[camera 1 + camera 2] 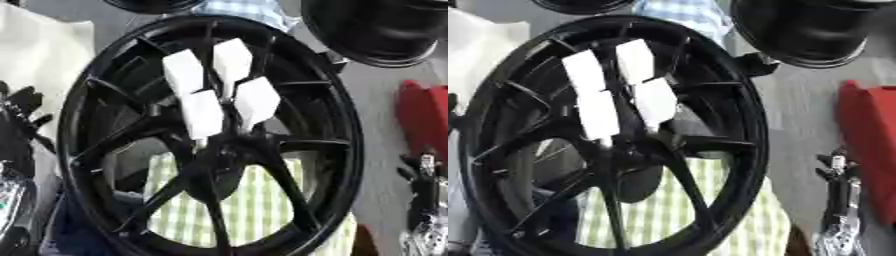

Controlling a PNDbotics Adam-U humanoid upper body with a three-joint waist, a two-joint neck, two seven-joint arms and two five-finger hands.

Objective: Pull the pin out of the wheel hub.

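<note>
A large black spoked wheel (210, 140) fills the middle of both views. Several white block-shaped pins (203, 112) stick out of its hub (214, 150), bunched together just above the centre. My left hand (24, 107) shows at the left edge of the left eye view, outside the rim, fingers relaxed and holding nothing. Low at the right, my right hand (839, 172) points its fingers up, apart from the wheel and empty. Neither hand touches a pin.
Another black wheel (807, 30) lies at the upper right, close to the rim. A red object (872, 145) stands at the right edge, beside my right hand. Green checked cloth (254, 205) shows through the lower spokes. White material (39, 55) lies at the upper left.
</note>
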